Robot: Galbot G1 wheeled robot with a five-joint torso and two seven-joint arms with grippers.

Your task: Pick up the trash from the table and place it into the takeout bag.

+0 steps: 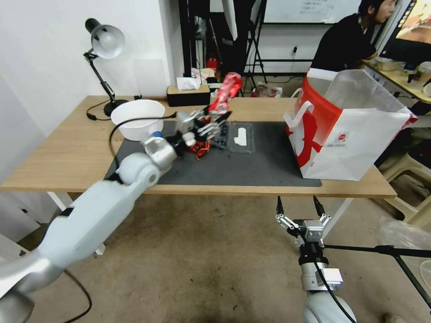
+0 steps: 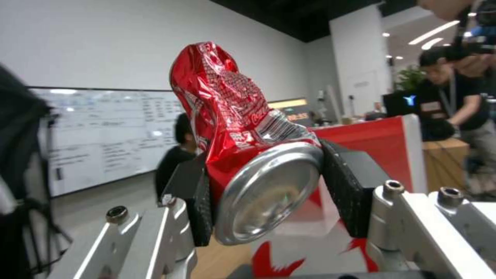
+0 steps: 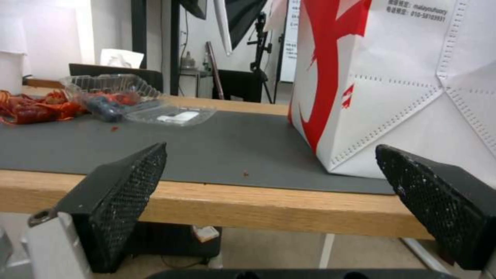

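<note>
Holding a crushed red can (image 1: 226, 93) at upper centre, left gripper (image 1: 214, 121) is clamping its base above the table (image 1: 67, 152); bag (image 1: 345, 134) standing right; right gripper (image 1: 300, 208) is hanging wide open, empty, lower right.

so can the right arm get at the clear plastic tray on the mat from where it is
Probably not as it stands. The right gripper hangs open just higher than the table edge, in front of it, and the clear tray lies mid-mat. Nothing blocks the way; it would have to reach in.
</note>
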